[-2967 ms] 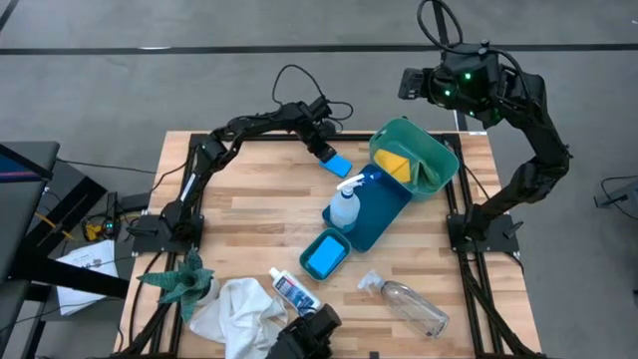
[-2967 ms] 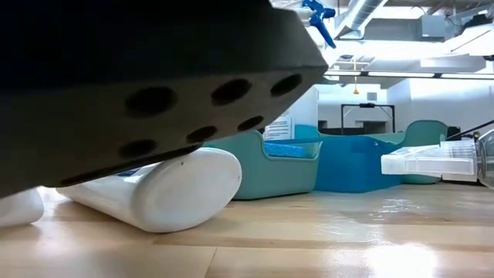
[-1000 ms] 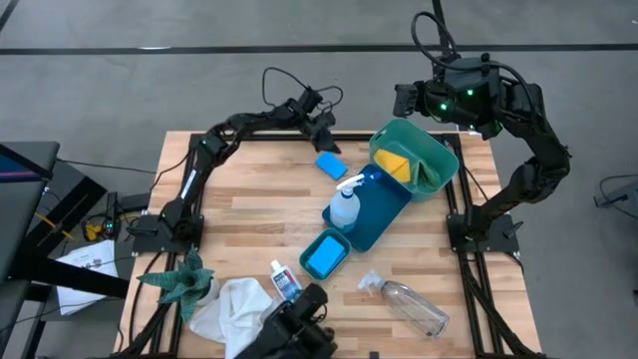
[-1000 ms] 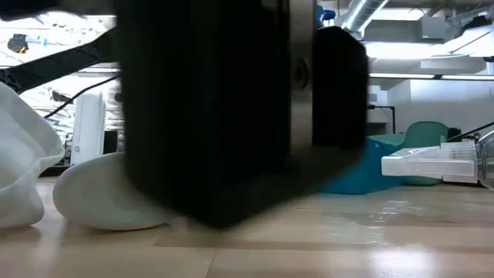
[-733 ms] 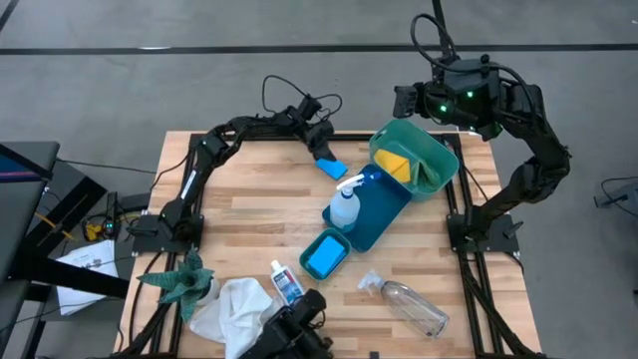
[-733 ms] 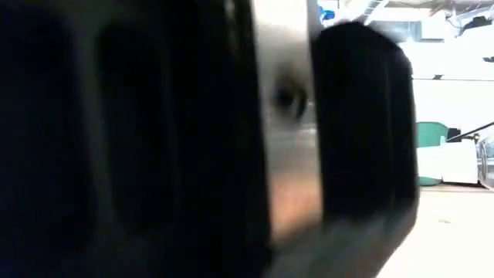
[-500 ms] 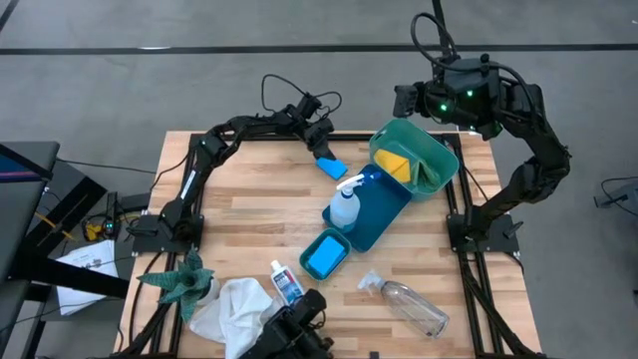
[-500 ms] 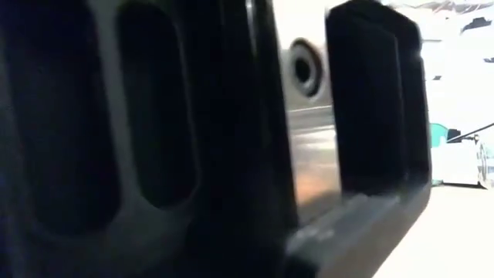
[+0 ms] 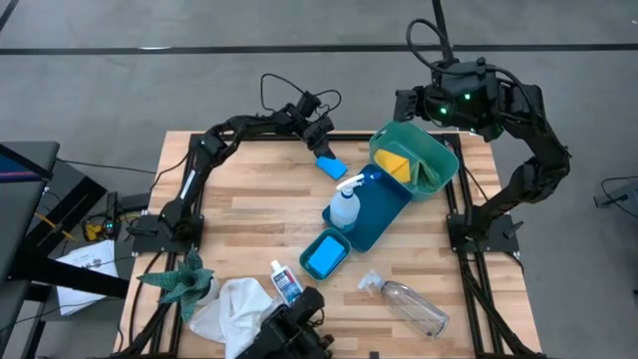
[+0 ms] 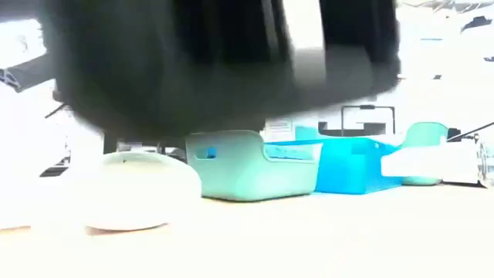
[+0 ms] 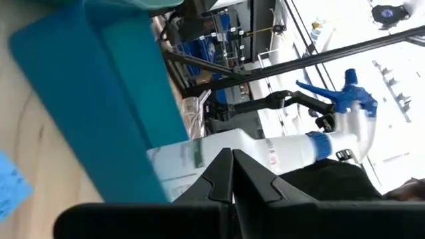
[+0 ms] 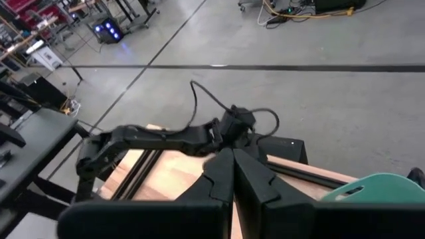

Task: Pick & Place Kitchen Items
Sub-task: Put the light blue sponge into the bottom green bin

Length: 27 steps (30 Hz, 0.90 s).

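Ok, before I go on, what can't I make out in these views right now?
- Low view: a dark blurred mass hides the upper scene.
- High view: a dark device at the near edge covers part of the white cloth.
- High view: the small bottle's label is too small to read.

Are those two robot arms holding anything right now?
No. The left gripper sits shut above the blue sponge, and the right gripper is shut in the air.

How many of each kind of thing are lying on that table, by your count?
Sponges: 2
Yellow pad: 1
Bottles: 3
Cloths: 2
Plant: 1
Bins and trays: 3
Total: 12
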Each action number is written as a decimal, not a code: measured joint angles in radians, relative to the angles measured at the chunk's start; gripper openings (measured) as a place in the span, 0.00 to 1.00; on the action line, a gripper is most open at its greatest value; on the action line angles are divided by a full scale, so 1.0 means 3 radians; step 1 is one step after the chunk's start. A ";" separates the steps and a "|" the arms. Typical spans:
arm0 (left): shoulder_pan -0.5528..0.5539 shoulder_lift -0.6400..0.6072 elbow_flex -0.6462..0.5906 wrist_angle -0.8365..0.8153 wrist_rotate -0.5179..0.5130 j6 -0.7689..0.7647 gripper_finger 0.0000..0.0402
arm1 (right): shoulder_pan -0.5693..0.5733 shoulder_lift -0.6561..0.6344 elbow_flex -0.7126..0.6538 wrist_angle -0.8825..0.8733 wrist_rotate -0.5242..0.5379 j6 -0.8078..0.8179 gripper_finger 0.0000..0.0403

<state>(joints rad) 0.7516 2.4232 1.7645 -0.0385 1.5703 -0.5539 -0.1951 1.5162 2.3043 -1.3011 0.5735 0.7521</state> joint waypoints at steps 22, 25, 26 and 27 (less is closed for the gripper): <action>0.0362 -0.0699 -0.0206 -0.0943 -0.2878 0.1356 0.00 | -0.0015 0.0000 0.0000 -0.0002 0.0010 0.0061 0.00; 0.0239 -0.0880 -0.0416 -0.0984 -0.3520 0.1843 0.00 | -0.0067 0.0000 0.0000 -0.0004 0.0011 0.0060 0.00; 0.0180 -0.0931 -0.0486 -0.0982 -0.3554 0.1983 0.00 | -0.0085 0.0000 0.0000 -0.0004 0.0011 0.0059 0.00; 0.0113 -0.0971 -0.0549 -0.0980 -0.3553 0.2095 0.00 | -0.0102 0.0000 0.0000 -0.0004 0.0011 0.0058 0.00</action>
<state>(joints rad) 0.7855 2.1318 1.5999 -0.3324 0.5045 0.0746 -0.2258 1.5162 2.3043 -1.3022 0.5770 0.7695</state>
